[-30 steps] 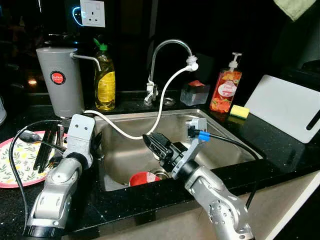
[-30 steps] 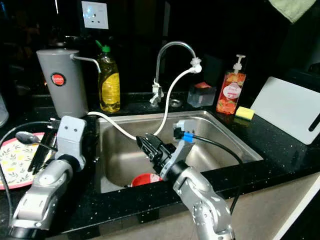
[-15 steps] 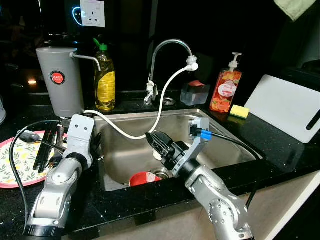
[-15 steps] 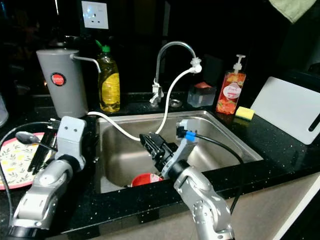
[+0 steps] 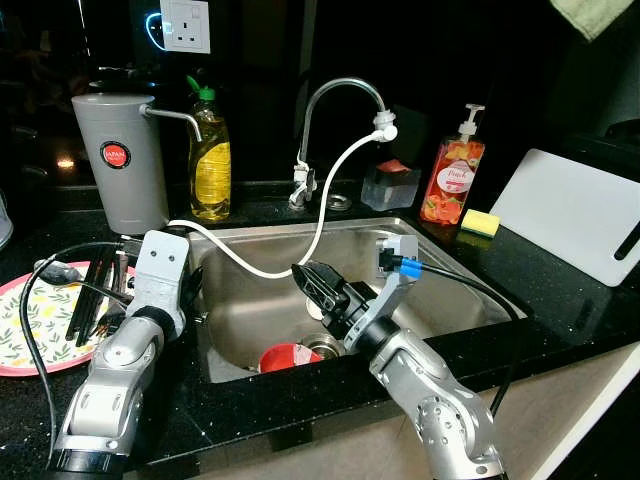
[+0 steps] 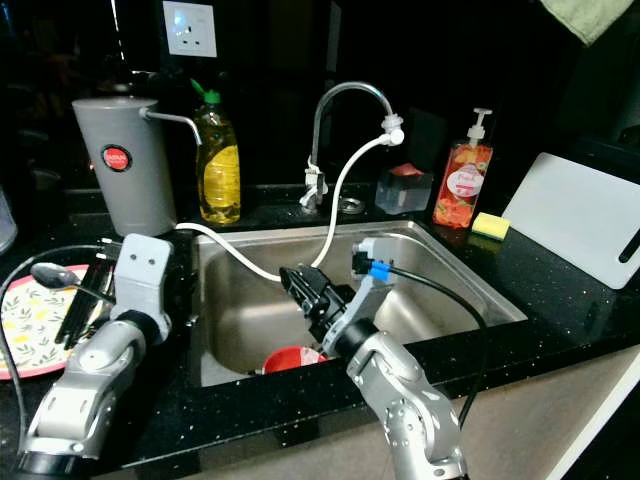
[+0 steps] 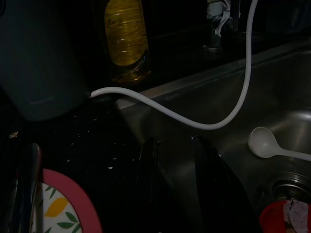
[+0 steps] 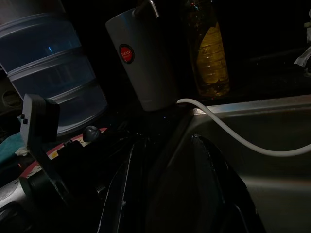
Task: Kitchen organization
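I have the right gripper poised over the steel sink, fingers parted and empty. The white plastic spoon lies on the sink floor, just at 11 o'clock from the drain, with the red cup at the basin's 6 o'clock edge. I judge the spoon light, stiff and probably wet-slick on steel; I'd pinch its thin handle rather than the bowl. The cup looks light too, best taken by its rim. My left gripper hangs open at the sink's 9 o'clock rim, beside the patterned plate.
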`<state>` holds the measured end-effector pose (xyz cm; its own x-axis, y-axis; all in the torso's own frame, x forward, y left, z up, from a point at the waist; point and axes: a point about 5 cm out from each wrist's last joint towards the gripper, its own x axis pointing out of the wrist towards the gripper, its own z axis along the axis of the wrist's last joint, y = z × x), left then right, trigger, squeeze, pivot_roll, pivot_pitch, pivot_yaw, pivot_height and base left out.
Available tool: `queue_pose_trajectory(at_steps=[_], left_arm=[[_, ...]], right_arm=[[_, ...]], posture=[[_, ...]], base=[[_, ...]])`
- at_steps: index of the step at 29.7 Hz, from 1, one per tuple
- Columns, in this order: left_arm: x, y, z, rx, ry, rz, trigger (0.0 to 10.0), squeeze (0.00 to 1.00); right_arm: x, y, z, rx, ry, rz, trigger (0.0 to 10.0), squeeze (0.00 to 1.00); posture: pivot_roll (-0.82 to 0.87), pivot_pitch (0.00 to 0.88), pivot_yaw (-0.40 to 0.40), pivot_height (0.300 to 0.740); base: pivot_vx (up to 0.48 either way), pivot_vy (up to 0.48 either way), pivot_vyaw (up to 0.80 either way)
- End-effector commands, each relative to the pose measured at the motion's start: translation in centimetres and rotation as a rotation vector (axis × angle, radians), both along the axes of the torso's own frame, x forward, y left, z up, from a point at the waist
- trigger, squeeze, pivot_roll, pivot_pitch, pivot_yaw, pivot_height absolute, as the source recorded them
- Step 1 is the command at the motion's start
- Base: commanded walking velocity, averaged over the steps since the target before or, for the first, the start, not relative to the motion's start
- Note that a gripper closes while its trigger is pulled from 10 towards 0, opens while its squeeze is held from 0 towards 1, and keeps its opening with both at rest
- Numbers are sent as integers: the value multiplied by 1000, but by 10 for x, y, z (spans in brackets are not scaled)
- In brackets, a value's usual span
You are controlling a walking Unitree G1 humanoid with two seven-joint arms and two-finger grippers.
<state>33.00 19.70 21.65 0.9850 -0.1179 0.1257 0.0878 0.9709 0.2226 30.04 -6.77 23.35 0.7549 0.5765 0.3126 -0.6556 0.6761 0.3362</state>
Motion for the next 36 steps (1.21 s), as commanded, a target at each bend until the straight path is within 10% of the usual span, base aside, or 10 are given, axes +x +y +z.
queue_pose_trajectory(at_steps=[1,36], left_arm=[[2,-2,1,2,-6,-8,10000,0],[-1,1,1,-8,-1,-1,10000,0]], right_arm=[[2,-3,-1,0,2,-17,10000,0],[4,-3,-5,6,23,-29,10000,0]], posture=[[-10,0,-87,740],[12,0,-104,740]], base=[[0,0,0],[0,0,0]])
